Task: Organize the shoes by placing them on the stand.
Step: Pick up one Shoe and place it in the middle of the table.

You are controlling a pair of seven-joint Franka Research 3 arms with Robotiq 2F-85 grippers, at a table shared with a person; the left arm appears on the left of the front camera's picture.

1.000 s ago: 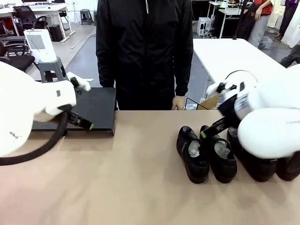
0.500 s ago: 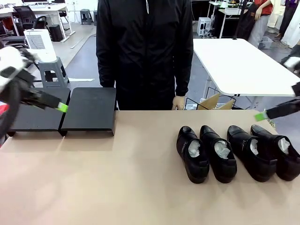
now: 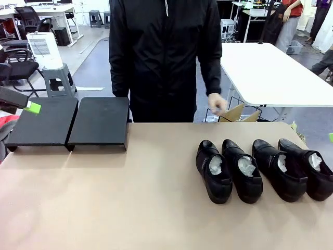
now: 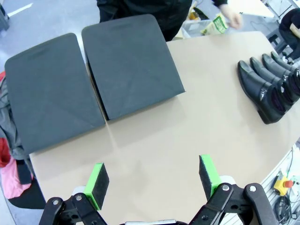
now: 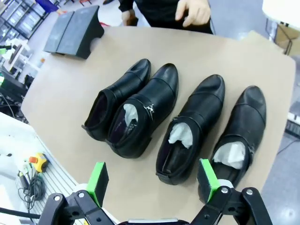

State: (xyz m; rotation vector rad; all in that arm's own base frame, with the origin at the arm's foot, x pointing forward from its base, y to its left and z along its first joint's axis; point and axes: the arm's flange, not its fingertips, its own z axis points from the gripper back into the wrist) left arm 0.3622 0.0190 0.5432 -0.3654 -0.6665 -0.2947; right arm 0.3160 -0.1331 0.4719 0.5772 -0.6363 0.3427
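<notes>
So the table (image 3: 130,203) is carrying the stand (image 3: 99,121) at its far left corner, and the four shoes (image 3: 244,172) are lying side by side near its right edge. The left gripper (image 4: 152,176) and right gripper (image 5: 152,177) are just hovering, fingers wide apart, holding nothing.

Shoes (image 3: 269,159) glossy black — stand (image 3: 99,121) matte black.

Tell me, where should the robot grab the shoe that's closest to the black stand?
Probably the side wall of the shoe at its opening, pinched inside and outside, coming down from above on the side facing the stand. That side is free and the opening faces up, while the next shoe crowds the other side and leaves hardly any gap there.
</notes>
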